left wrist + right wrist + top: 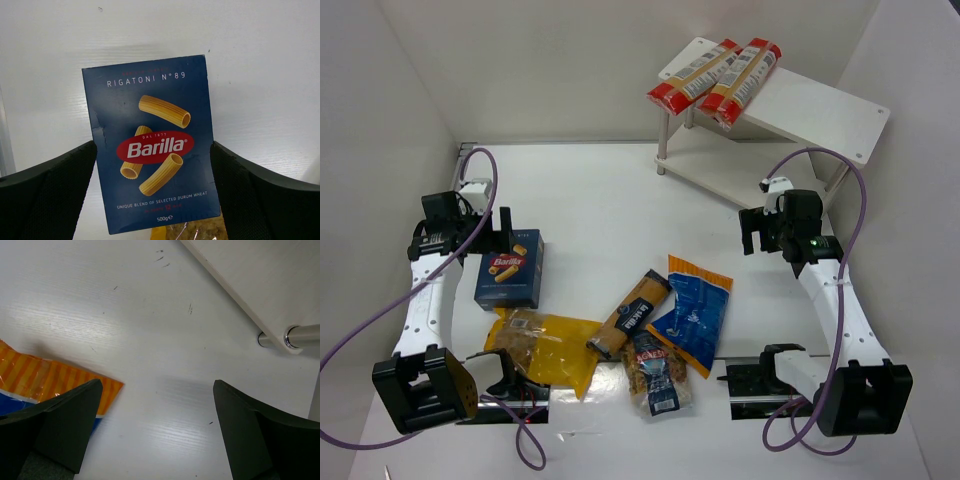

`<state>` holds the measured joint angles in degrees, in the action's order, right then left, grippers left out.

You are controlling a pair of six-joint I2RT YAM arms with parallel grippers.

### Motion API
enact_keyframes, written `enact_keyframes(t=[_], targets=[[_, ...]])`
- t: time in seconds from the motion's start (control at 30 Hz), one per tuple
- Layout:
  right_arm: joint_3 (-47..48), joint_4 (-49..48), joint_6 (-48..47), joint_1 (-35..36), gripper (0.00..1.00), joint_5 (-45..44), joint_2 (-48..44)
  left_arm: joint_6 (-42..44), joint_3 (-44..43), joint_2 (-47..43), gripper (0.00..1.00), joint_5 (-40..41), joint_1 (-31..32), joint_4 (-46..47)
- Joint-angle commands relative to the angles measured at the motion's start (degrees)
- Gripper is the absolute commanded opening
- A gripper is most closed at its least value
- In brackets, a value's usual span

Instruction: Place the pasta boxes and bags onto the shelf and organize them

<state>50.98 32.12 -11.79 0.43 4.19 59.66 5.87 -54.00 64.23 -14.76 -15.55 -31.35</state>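
Observation:
The dark blue Barilla box [508,270] lies flat on the table at the left. My left gripper [508,232] is open and hangs above the box [155,145]. The yellow bag [545,345] lies just in front of the box and touches it; it also shows in the left wrist view [192,231]. The long tan-and-navy pack [632,312], the small clear blue-labelled bag [658,375] and the blue bag with orange top [693,312] lie mid-table. Two long red-ended packs [715,75] lie on the top board of the white shelf [820,105]. My right gripper [752,232] is open and empty.
In the right wrist view the open gripper [157,390] hangs over bare table, with the orange end of the blue bag [45,375] at its left finger and a shelf board [260,285] and leg [302,335] at the upper right. White walls enclose the table.

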Motion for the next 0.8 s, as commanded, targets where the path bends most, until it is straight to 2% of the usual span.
enact_keyframes(t=[0.0,0.23,0.37,0.43,0.47,0.5,0.57,0.77], targets=[[0.35,-1.88,-0.69,-0.25,1.00,0.74,-1.74,0.72,0.03,-1.30,0.99,-0.18,0.26,0.68],[0.35,-1.88,-1.91,-0.25,1.00,3.28,-1.21,0.72,0.03,-1.30,0.99,-0.70,0.26,0.68],[1.04,1.88,-9.46,2.02,1.00,12.05,-1.21,0.72,0.03,-1.30,0.99,-0.70,0.26,0.68],[2.45,4.35,-14.72,5.89,1.00,20.31,-2.08,0.72,0.03,-1.30,0.99,-0.70,0.26,0.68],[3.07,4.88,-15.97,7.64,1.00,21.29,-2.70,0.72,0.03,-1.30,0.99,-0.70,0.26,0.68],[3.07,4.88,-17.29,12.27,1.00,21.30,-3.23,0.72,0.03,-1.30,0.99,-0.70,0.26,0.68],[3.07,6.28,-21.24,16.34,1.00,19.99,-2.36,0.72,0.03,-1.30,0.99,-0.70,0.26,0.68],[3.69,8.66,-24.07,37.69,1.00,8.39,9.94,0.72,0.03,-0.77,0.99,-0.18,0.26,0.15]])
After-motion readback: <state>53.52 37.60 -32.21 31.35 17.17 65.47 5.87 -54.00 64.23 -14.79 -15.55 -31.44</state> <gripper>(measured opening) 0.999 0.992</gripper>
